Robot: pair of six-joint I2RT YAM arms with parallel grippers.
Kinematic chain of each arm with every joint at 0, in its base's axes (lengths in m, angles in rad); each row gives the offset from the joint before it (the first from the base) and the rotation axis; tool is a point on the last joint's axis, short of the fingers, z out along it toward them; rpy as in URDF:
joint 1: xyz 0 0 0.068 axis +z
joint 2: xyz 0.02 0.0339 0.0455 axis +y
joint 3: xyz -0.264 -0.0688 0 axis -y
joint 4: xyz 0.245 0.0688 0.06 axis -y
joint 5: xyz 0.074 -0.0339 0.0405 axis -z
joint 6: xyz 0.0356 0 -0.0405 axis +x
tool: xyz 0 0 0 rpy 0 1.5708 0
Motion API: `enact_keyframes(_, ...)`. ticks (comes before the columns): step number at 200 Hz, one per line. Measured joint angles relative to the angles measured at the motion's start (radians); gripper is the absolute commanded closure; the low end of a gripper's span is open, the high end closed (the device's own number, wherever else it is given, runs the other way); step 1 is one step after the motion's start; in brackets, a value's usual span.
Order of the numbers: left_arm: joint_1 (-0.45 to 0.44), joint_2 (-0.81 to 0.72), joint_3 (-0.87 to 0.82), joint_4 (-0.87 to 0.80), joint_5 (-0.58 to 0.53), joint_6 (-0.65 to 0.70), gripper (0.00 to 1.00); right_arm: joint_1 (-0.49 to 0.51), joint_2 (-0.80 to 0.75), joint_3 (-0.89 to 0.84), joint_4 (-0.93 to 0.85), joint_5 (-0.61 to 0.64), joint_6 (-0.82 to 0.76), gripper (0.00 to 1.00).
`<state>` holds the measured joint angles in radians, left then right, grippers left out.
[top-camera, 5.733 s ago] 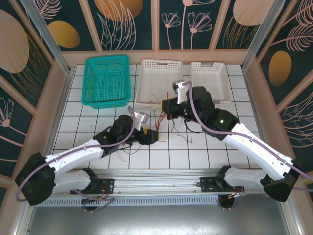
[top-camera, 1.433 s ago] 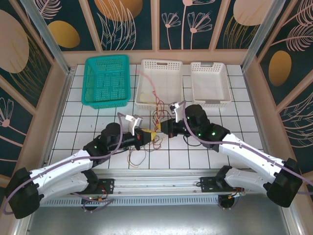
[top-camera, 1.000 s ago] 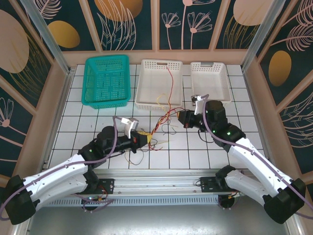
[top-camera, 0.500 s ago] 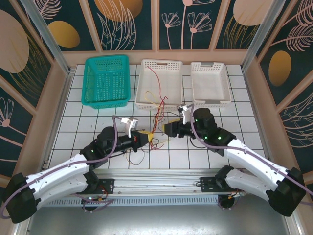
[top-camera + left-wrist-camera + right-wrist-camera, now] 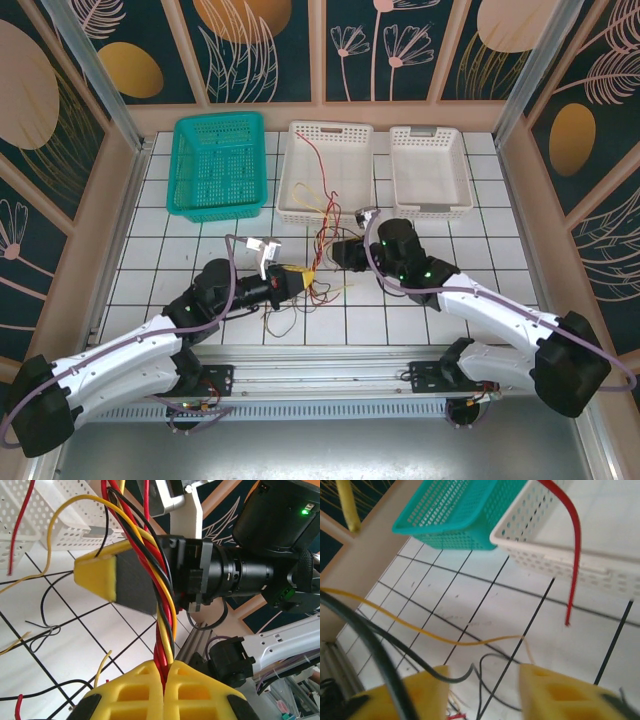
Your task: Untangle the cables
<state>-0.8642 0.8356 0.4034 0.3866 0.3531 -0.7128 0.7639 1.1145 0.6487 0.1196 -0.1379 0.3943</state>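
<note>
The step in hand looked to be working the twist out of the braided stretch. The left gripper was pressed together on the cables, pinching a tight braid of red, yellow and black strands right at its yellow tips. From that pinch the braid rose straight up and crossed the dark pad of one finger of the right gripper, which sat just ahead of the left one and very near it.

In its own wrist view the right gripper's fingers stood spread, with nothing pinched. Tile and loose black and yellow strands lay in the gap below, and a dark strand ran past the outer side of one finger. Whether the braid lay inside that gap could not be told.

Beyond the right gripper a red wire hung over the wall of the white basket, its end dangling free.

The next move probably called for the right gripper to close on the braid, or on a single strand, just above the left's pinch. It would then draw away while the left held firm. A thin strand could slip from the pads.
</note>
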Motion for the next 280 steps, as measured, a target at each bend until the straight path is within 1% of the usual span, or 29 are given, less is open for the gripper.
enact_keyframes(21,0.000,-0.005,0.000,0.002,0.006,0.000,1.00,0.003,-0.006,-0.004,0.029,0.053,0.000,0.93)
enact_keyframes(28,0.000,-0.011,0.000,0.002,0.006,0.000,1.00,0.003,-0.014,-0.011,0.036,0.068,-0.002,1.00)
enact_keyframes(63,0.000,-0.055,0.000,-0.013,0.005,0.001,1.00,-0.002,-0.101,-0.067,0.058,0.114,-0.015,1.00)
enact_keyframes(77,0.000,-0.076,0.000,-0.039,0.001,0.002,1.00,-0.021,-0.145,-0.087,0.057,0.127,-0.012,1.00)
enact_keyframes(92,0.000,-0.097,0.000,-0.078,-0.015,0.009,1.00,-0.064,-0.192,-0.102,0.046,0.132,-0.002,1.00)
enact_keyframes(107,0.000,-0.121,0.006,-0.131,-0.043,0.021,1.00,-0.121,-0.229,-0.108,0.017,0.128,0.016,1.00)
enact_keyframes(133,0.000,-0.167,0.046,-0.246,-0.098,0.047,1.00,-0.268,-0.262,-0.108,-0.052,0.134,0.053,1.00)
enact_keyframes(146,0.000,-0.190,0.082,-0.309,-0.135,0.064,1.00,-0.336,-0.270,-0.109,-0.087,0.134,0.070,1.00)
enact_keyframes(182,-0.001,-0.207,0.212,-0.492,-0.257,0.123,1.00,-0.528,-0.293,-0.113,-0.167,0.077,0.116,1.00)
enact_keyframes(236,-0.002,-0.188,0.388,-0.745,-0.458,0.229,1.00,-0.719,-0.343,-0.110,-0.271,0.022,0.148,1.00)
enact_keyframes(280,-0.003,-0.204,0.444,-0.879,-0.628,0.286,1.00,-0.919,-0.411,-0.060,-0.367,-0.013,0.189,1.00)
